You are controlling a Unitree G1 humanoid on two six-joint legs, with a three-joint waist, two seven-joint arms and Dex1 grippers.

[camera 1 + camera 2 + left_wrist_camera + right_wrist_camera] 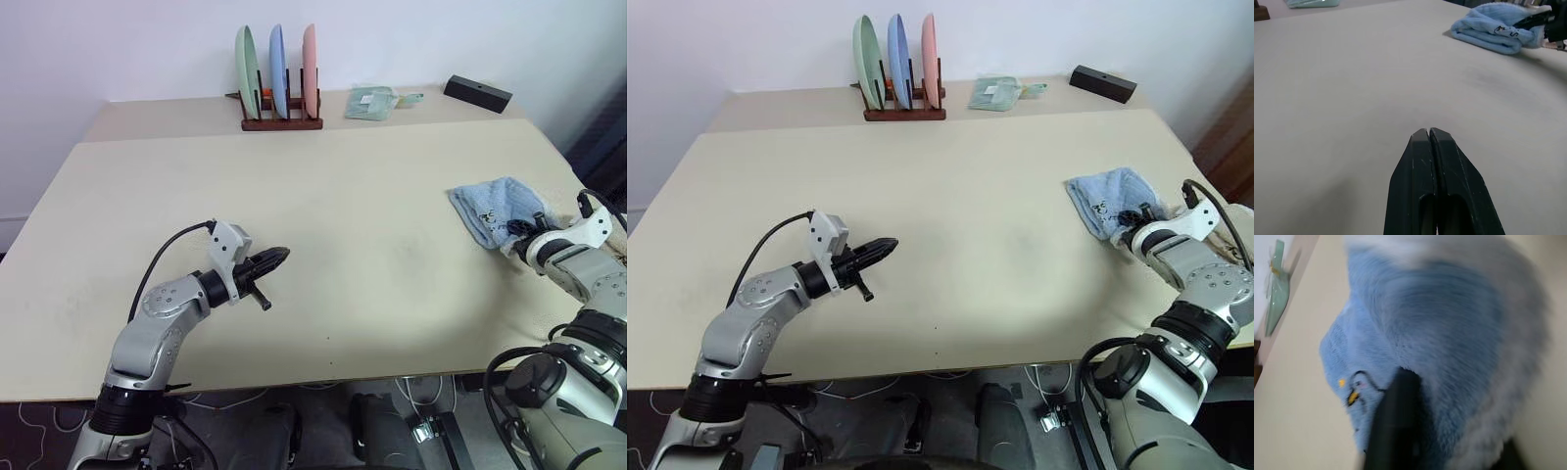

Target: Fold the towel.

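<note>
Nearest, the left end effector [279,255] hovers over the bare near-left part of the desk [343,225], its two black fingers pressed together on nothing. At the desk's right edge the towel [498,208] lies in a folded, bunched heap. The right end effector [1132,220] sits at its near side, one finger against the terry; whether it grips I cannot tell. Along the far edge stands a plate rack [280,80].

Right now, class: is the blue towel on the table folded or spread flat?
Folded. The towel lies as a compact, thick bundle with doubled layers near the table's right edge, the right pincer at it.
</note>
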